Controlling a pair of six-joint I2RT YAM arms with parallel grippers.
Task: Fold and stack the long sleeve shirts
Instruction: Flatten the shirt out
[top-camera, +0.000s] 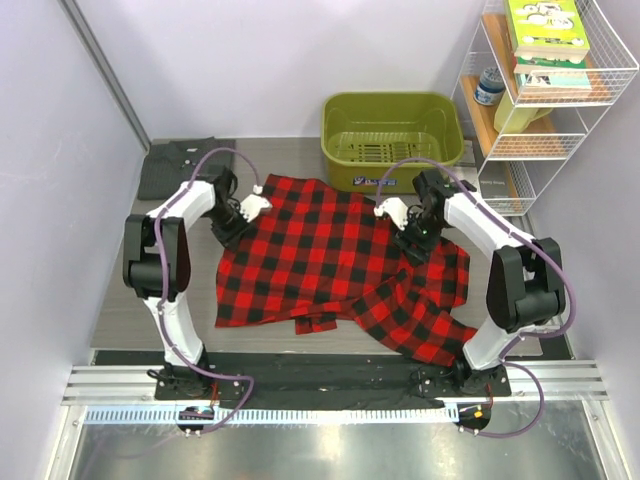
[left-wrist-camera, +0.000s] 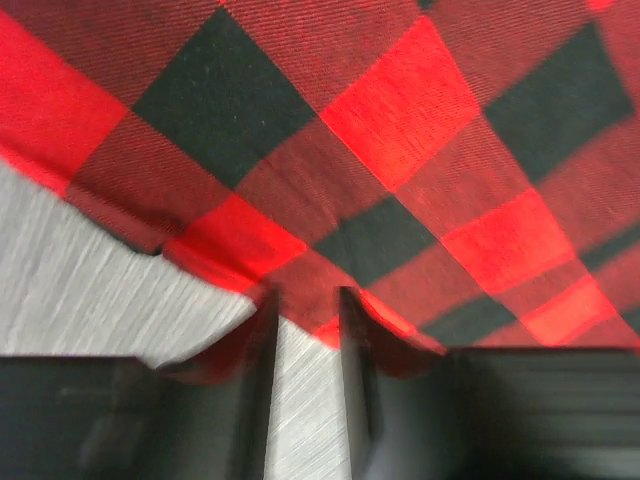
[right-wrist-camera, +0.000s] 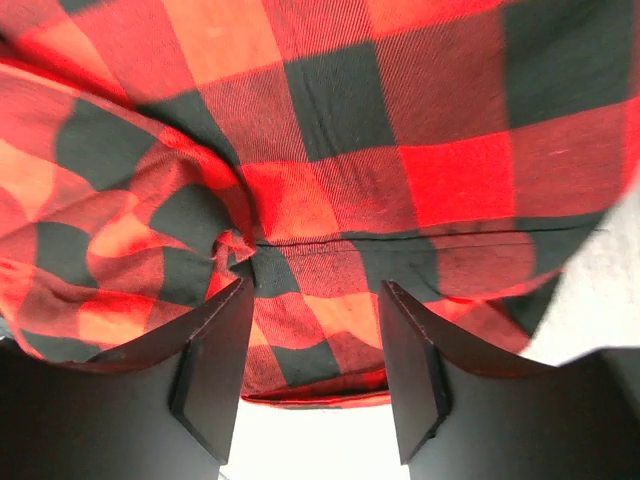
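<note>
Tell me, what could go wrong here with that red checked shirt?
The left gripper sits at the plaid shirt's very edge, bare table between its fingers, so it may close on nothing. The shirt's bunched right side could get folded in crumpled. The green bin stands close behind.

Plaid shirt (left-wrist-camera: 380, 130) edge just beyond hand (left-wrist-camera: 306, 305)

Flannel shirt (top-camera: 335, 260) lies spread mid-tabletop (top-camera: 285, 155); folded shirt (top-camera: 180, 168) sits far left, bin (top-camera: 342, 150) behind, wire rack (top-camera: 545, 185) right.
</note>
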